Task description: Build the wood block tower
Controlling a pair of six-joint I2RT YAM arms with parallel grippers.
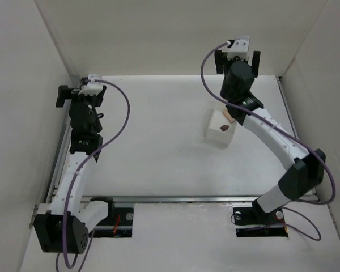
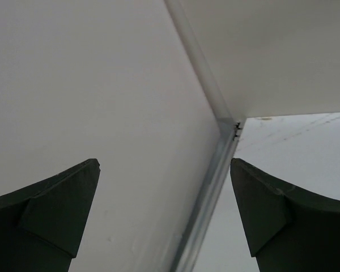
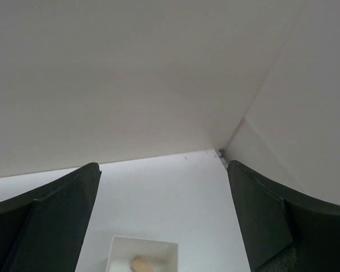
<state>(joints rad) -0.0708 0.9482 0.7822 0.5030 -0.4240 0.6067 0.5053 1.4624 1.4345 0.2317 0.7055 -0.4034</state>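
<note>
We are holding our left arm (image 1: pixel 73 170) raised at nine o'clock, the left gripper (image 1: pixel 79 95) gaping wide, its fingers (image 2: pixel 56 209) gripping nothing. We are holding our right arm (image 1: pixel 272 136) stretched toward one o'clock, the right gripper (image 1: pixel 237 59) equally wide and empty.

Even, diffuse, fairly bright overhead light; faint soft-edged shadows; wrist views mildly soft, foregrounds dark.

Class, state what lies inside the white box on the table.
A dark reddish-brown block and a light tan block show inside the white box; the right arm covers its far corner.
</note>
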